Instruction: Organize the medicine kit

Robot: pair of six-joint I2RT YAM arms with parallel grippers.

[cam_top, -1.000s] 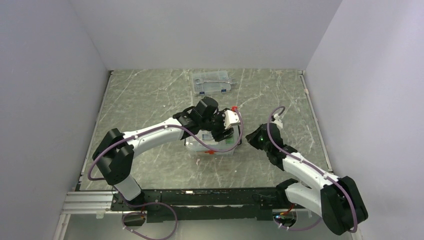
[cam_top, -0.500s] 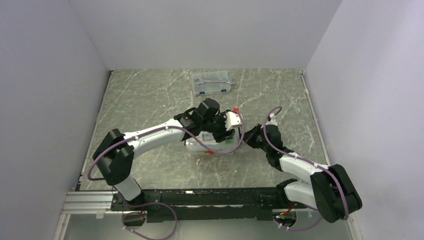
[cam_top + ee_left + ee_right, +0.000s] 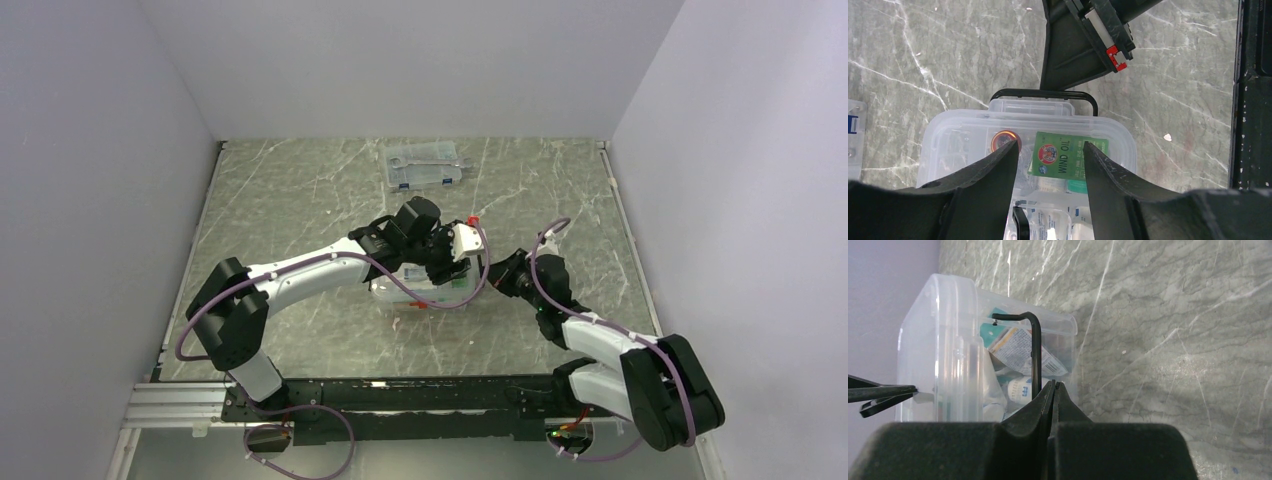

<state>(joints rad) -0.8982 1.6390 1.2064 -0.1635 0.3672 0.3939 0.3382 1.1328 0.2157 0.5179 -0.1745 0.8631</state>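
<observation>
**Both end effectors at the medicine kit, mid-desk**

The left end effector (image 3: 447, 262) hangs over the medicine kit (image 3: 425, 287) with its fingers (image 3: 998, 170) moderately apart, holding nothing. Between them, through the clear lid (image 3: 948, 135), show a brown-capped bottle (image 3: 1004, 140) and a green "Wind Oil" packet (image 3: 1070, 155). The kit sits near the middle of the marbled desk (image 3: 300, 200), and a flat tool case with blue latches (image 3: 424, 167) lies well apart at the far edge. At the kit's right end, the right end effector (image 3: 1054, 386) is closed tight, its tip against the black handle (image 3: 1035, 350). Whether it pinches the handle cannot be told.
</observation>
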